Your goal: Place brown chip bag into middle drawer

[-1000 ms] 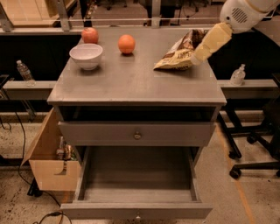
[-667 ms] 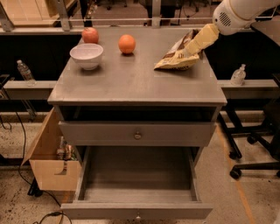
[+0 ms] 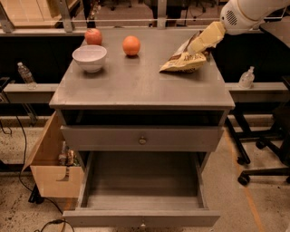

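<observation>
Camera view. Gripper (image 3: 201, 41) over far right of cabinet top (image 3: 136, 88), shifted slightly left toward brown chip bag (image 3: 183, 61) compared with a second ago. Now above bag's raised far end. Clamped on it or not: cannot tell. Bag barely moved, lying on top near right edge, well apart from white bowl (image 3: 89, 58) and orange (image 3: 131, 45). Middle drawer (image 3: 142, 181) pulled open, low and near. Probably grasp stage. Lift and carry down to drawer not yet done.

gripper (image 3: 195, 44) at brown chip bag (image 3: 181, 63) top, grip unclear; arm (image 3: 247, 13) cut by top edge
</observation>
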Robot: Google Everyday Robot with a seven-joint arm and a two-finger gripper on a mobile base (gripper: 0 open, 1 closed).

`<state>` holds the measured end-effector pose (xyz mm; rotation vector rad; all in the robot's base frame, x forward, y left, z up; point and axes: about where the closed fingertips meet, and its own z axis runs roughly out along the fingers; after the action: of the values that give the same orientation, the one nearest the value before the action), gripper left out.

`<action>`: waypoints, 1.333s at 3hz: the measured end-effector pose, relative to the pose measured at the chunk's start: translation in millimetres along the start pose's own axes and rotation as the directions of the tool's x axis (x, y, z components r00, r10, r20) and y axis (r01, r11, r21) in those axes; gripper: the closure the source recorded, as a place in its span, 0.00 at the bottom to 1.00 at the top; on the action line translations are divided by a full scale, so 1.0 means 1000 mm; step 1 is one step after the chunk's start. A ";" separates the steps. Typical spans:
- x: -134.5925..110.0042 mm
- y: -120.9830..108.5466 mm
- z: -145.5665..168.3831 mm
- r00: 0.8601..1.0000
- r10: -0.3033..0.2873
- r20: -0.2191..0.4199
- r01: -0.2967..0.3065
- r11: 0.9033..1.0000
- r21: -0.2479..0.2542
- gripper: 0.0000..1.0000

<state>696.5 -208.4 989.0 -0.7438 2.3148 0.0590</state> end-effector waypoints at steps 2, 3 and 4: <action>-0.010 -0.037 0.060 0.972 0.234 0.032 -0.236 0.969 0.079 0.00; -0.005 -0.048 0.097 0.938 0.348 0.013 -0.347 0.931 0.113 0.00; -0.004 -0.043 0.125 0.917 0.399 -0.020 -0.395 0.912 0.108 0.00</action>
<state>798.1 -212.3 903.9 -0.2144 2.4548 0.1074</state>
